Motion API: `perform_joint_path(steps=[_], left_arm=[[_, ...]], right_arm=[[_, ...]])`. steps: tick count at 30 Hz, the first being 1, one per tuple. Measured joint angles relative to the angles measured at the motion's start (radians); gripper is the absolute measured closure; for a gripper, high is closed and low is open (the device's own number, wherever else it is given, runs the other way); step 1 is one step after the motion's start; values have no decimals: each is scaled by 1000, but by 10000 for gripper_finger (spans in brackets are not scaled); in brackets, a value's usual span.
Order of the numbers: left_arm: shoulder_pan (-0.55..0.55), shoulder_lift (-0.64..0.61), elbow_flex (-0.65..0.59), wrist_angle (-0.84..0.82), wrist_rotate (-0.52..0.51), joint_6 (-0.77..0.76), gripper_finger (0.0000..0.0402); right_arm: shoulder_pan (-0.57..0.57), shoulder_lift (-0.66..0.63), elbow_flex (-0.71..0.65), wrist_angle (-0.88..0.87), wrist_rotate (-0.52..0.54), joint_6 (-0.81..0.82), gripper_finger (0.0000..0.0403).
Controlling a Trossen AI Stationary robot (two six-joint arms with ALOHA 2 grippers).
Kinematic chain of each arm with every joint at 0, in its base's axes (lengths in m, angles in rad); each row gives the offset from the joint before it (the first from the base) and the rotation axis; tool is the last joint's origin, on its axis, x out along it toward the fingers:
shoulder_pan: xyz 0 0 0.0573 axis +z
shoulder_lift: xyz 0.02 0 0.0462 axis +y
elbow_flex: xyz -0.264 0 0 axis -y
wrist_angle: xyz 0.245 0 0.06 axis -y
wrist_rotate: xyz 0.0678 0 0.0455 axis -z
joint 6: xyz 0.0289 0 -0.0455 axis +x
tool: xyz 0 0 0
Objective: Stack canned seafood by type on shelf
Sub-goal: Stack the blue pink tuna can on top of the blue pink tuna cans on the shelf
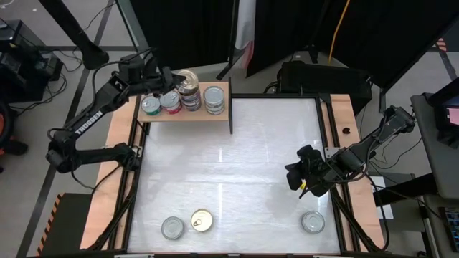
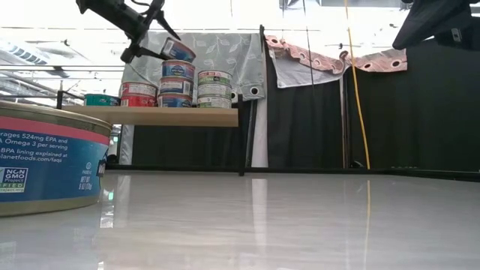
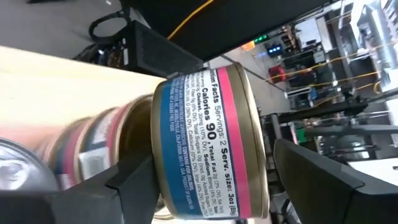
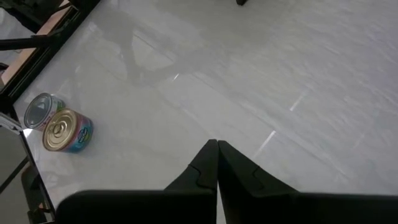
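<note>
tilted can (image 3: pixel 208 146): blue label, pink band, white print, gold rims | shelf (image 1: pixel 188 115): light wood, dark edge | shelf cans (image 2: pixel 178 84): red, blue, teal, green-white labels | table (image 1: pixel 237 165): glossy white | near cans (image 4: pixel 67 130): gold lid, teal-pink side; other silver (image 4: pixel 41 110) | arms: black

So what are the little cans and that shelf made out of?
The cans look like metal: the gold-lidded can on the table has a shiny lid with a pull tab, and the can at the left gripper shows a gold rim around a glossy printed label, paper or plastic. The shelf looks like pale, matte wood with a thin dark edge; from here, solid wood or plywood is hard to tell.
</note>
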Motion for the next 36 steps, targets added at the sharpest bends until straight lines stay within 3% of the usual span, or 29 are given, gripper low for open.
perform_joint_path(steps=[9,19,36], left_arm=[[19,3,52,-88,-3,67,107],[19,51,52,-76,-19,123,107],[19,74,52,-37,-12,358,107]], right_arm=[[0,0,0,0,0,0,403],[0,0,0,13,0,-3,403],[0,0,0,21,0,-7,403]])
